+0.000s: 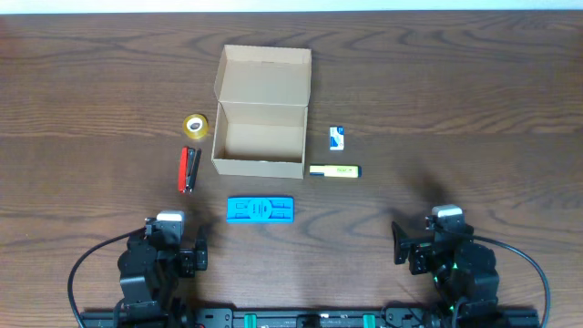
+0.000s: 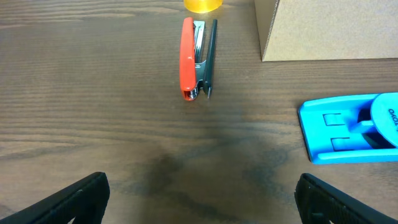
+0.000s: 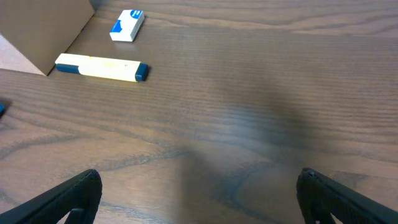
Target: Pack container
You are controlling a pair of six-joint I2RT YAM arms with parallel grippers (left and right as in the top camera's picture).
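Observation:
The container (image 1: 260, 137) is a tan cardboard box standing open at the table's middle, its flap lid tilted back; a corner of the container (image 2: 329, 31) shows in the left wrist view, and its edge (image 3: 43, 31) in the right wrist view. The inside looks empty. My left gripper (image 1: 175, 239) rests open near the front left, well short of the box, nothing between its fingers (image 2: 81, 196). My right gripper (image 1: 428, 239) is open at the front right, its fingers (image 3: 74, 196) over bare wood.
Left of the box lie a yellow tape roll (image 1: 194, 126) and a red stapler (image 1: 188, 169). A flat blue item (image 1: 260, 210) lies in front of the box. To its right are a small blue-white packet (image 1: 336, 138) and a yellow marker (image 1: 334, 170).

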